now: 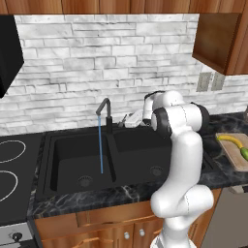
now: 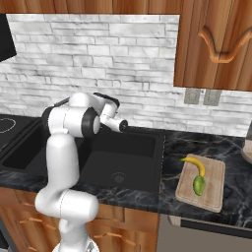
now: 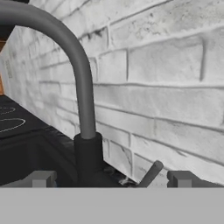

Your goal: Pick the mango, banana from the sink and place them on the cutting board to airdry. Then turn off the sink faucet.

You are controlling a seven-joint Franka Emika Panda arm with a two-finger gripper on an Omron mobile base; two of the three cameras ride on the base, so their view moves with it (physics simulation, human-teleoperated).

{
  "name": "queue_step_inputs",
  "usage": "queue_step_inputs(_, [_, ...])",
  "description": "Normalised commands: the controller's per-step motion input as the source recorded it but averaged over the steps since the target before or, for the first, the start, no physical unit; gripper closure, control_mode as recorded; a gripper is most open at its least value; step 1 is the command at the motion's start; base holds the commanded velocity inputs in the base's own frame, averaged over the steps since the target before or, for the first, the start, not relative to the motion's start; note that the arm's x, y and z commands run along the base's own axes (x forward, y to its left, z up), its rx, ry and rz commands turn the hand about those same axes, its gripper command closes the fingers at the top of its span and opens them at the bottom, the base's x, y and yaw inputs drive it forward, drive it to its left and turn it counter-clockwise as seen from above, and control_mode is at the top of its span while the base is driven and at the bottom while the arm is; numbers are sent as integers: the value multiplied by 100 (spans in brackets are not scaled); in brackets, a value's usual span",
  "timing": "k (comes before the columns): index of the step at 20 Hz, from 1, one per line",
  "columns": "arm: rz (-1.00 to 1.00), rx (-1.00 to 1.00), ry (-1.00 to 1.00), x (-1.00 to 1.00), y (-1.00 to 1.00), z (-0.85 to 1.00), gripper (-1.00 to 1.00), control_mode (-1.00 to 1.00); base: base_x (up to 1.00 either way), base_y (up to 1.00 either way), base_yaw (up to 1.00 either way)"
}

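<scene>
One black double-basin sink (image 1: pixel 63 160) holds one faucet (image 1: pixel 105 114), water streaming into its left basin. Right of the sink, one cutting board (image 2: pixel 211 189) carries one banana (image 2: pixel 195 163) and one mango (image 2: pixel 199 184). The gripper (image 3: pixel 111 178), fingers spread wide and empty, sits just before the faucet's thin lever (image 3: pixel 151 173), brick wall close behind.

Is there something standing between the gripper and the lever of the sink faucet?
Nothing visible does. In the hand view the open gripper faces the sink faucet, and the thin lever rises between the fingertips with no object in front.
</scene>
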Motion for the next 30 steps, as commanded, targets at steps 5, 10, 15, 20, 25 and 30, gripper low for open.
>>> queue_step_inputs(5, [0,0,0,25,0,-14,-100,-100,0,0,0])
queue_step_inputs(10, [0,1,0,25,0,-15,-100,-100,0,0,0])
queue_step_inputs(15, [0,1,0,26,0,-18,-100,-100,0,0,0])
queue_step_inputs(20, [0,0,0,29,0,-16,-100,-100,0,0,0])
queue_step_inputs(25, [0,0,0,30,1,-9,-100,-100,0,0,0])
queue_step_inputs(30, [0,0,0,30,8,-8,-100,-100,0,0,0])
